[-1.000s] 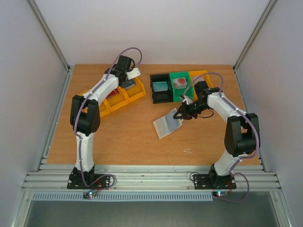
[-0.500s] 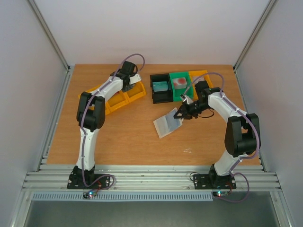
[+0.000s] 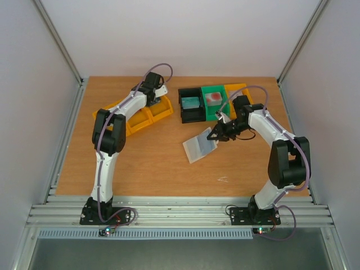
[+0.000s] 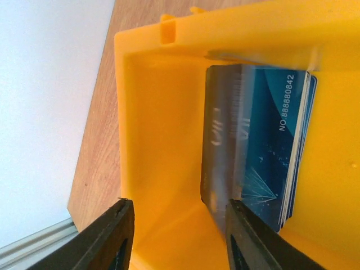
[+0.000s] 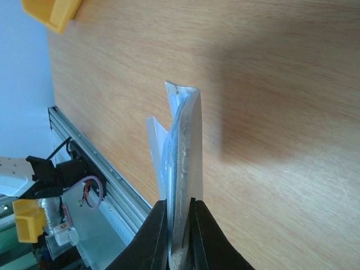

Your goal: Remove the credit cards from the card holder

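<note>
Several credit cards (image 4: 264,140) lie stacked in a yellow bin (image 4: 163,140), blue printed faces up, with a grey card (image 4: 222,140) on the stack's left side. My left gripper (image 4: 180,205) hangs open over this bin with nothing between its fingers; the grey card's corner sits by the right finger. In the top view the left gripper (image 3: 159,93) is at the bin (image 3: 164,109). The whitish card holder (image 5: 185,140) is pinched edge-on in my shut right gripper (image 5: 179,202), its panels slightly splayed. From above, the holder (image 3: 198,147) hangs from the right gripper (image 3: 215,134) clear of the table.
A black bin (image 3: 191,104) with a teal item, a green bin (image 3: 214,98) with a reddish item and another yellow bin (image 3: 239,88) stand at the back right. More yellow bins (image 3: 132,121) run along the left. A small scrap (image 3: 223,180) lies near the front.
My left arm has swung down to the yellow bin and its jaws have opened. The right arm and the card holder have stayed put.
</note>
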Motion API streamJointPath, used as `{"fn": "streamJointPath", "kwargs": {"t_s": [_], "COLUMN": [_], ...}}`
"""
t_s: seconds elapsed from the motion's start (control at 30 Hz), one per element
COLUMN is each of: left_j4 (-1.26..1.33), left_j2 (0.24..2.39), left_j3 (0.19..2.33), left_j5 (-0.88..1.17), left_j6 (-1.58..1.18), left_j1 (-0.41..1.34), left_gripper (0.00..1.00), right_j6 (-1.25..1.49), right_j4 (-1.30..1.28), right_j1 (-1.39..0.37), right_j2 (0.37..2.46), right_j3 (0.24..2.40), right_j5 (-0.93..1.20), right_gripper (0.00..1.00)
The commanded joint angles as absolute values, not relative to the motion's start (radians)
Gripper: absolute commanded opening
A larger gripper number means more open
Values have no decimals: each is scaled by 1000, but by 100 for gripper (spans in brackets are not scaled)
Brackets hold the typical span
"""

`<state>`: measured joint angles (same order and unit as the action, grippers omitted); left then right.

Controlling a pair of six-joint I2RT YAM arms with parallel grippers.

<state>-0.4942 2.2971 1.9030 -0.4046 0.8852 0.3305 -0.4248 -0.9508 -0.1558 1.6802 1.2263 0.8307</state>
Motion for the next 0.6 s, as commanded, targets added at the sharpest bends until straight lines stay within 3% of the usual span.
{"fn": "streamJointPath", "kwargs": {"t_s": [0.0, 0.37, 0.5, 0.57], "left_j4": [-515, -555, -674, -751], "left_j2": [2268, 2155, 2058, 2005], "left_j3": [1907, 1921, 1937, 1897], "left_j5": [-409, -353, -173, 23], "left_j6": [874, 819, 719, 704], "left_j1": [322, 321, 322, 321], "left_gripper": [48, 59, 62, 61], "right_j6": [-416, -428, -437, -445], "right_j4": [-958, -957, -965, -973], "right_j1": [-149, -149, -149, -149], "right_j2": [1627, 1591, 1589, 1585], "right_j3": [1257, 1260, 1287, 1295], "right_j5": [842, 864, 867, 873], "right_gripper": [1, 1, 1, 1]}}
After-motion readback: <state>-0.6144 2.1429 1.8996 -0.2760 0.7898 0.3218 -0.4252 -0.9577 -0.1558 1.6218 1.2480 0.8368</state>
